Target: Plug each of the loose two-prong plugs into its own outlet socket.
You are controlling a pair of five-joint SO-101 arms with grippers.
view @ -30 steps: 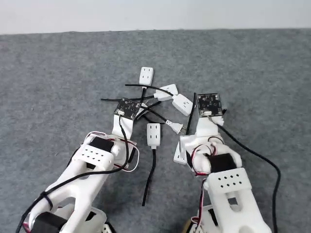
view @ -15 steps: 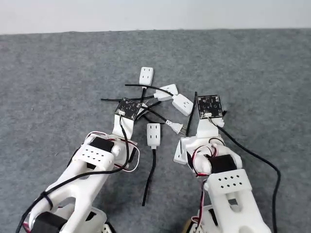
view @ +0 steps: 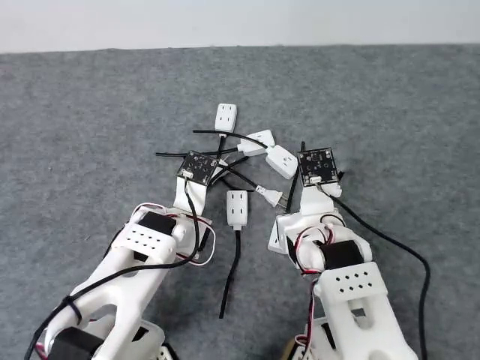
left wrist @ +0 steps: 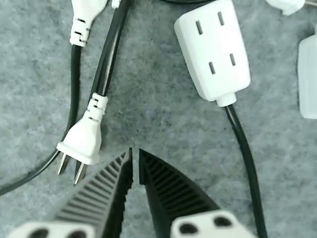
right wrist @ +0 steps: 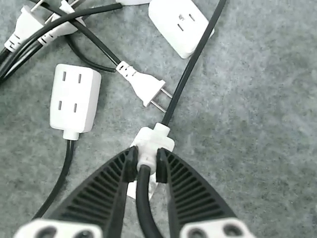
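Observation:
My right gripper (right wrist: 145, 157) is shut on a white plug (right wrist: 146, 161) whose black cord runs back between the fingers. It stands over a white socket (view: 278, 234) that is mostly hidden under the fingers, so I cannot tell whether the prongs are in. Just beyond lies a loose two-prong plug (right wrist: 147, 89), also seen as plug (view: 268, 195). My left gripper (left wrist: 134, 154) is shut on nothing, just above the carpet. Another loose plug (left wrist: 81, 144) lies close beside its tips, prongs toward the gripper. A white socket (left wrist: 213, 49), the same socket (view: 237, 208), lies face up a little farther off.
More white sockets (view: 226, 118), (view: 259, 141), (view: 282, 160) lie at the back among tangled black cords (view: 225, 154). A third plug (left wrist: 81, 20) lies beyond the left gripper. The grey carpet (view: 90, 127) is bare to either side.
The right arm's wrist has shifted slightly to the left over the socket under it. The left arm and the loose plugs have kept still.

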